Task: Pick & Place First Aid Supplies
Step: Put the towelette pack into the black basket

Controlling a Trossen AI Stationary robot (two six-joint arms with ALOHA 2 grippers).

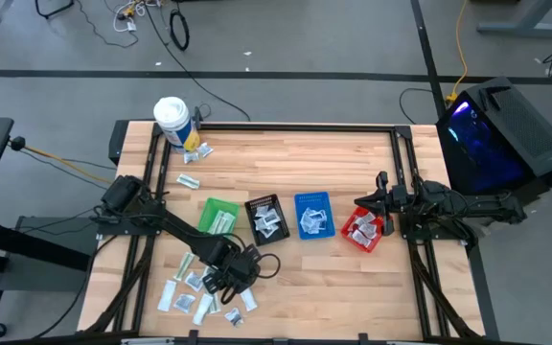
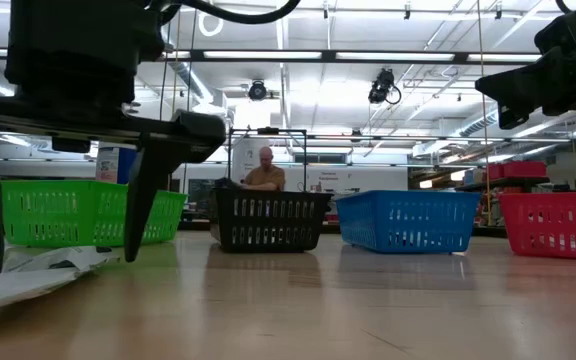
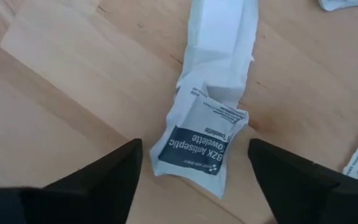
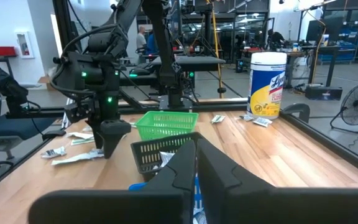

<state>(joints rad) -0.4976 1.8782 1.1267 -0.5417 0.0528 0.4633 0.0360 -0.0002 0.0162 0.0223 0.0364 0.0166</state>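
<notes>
While your left gripper (image 3: pixel 194 171) hangs low over the near-left part of the table (image 1: pixel 353 278), its fingers (image 3: pixel 104 180) stand apart on either side of a white antiseptic towelette sachet (image 3: pixel 197 146) lying flat on the wood, not touching it. You can see more sachets (image 1: pixel 185 292) scattered around it. Your right gripper (image 4: pixel 196 165) waits with fingers pressed together, empty, above the red bin (image 1: pixel 364 230).
</notes>
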